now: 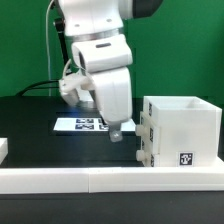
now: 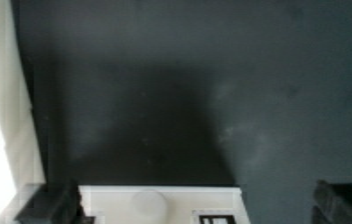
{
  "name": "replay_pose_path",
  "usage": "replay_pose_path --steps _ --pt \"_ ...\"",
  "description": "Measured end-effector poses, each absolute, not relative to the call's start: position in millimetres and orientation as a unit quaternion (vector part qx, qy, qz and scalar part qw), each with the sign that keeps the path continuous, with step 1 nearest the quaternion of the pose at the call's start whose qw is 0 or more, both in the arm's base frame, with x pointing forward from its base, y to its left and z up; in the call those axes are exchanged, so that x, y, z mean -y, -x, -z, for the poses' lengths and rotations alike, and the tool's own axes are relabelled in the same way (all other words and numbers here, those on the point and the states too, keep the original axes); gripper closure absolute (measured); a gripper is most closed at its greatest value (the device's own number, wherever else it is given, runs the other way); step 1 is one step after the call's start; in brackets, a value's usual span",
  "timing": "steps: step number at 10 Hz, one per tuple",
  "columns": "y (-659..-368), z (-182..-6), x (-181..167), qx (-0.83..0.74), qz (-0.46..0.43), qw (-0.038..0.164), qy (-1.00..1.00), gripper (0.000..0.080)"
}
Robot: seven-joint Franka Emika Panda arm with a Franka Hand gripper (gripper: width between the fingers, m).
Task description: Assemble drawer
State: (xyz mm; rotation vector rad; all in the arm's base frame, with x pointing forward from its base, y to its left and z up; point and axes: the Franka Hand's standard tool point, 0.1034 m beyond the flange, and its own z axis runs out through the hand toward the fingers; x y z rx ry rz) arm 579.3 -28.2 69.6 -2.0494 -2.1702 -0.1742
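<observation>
The hand (image 1: 115, 133) hangs empty with fingers spread, above the black surface (image 1: 40, 125), just beside the white drawer housing (image 1: 180, 130).

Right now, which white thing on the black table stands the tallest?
The white plastic cube-like drawer housing at the exterior view's right. The thin white marker board lies flat, and the long white border wall is low.

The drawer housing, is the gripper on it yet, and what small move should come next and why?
Probably not. In the exterior view the gripper hangs just to the left of the drawer housing, fingertips near the table. Its fingers seem to hold nothing. Likely next: ease toward the housing's near side.
</observation>
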Motion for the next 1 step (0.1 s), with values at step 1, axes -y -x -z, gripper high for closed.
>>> replay_pose_path --steps 1 --pt "-568.8 -73.2 38.5 0.700 0.073 0.067 0.707 0.0151"
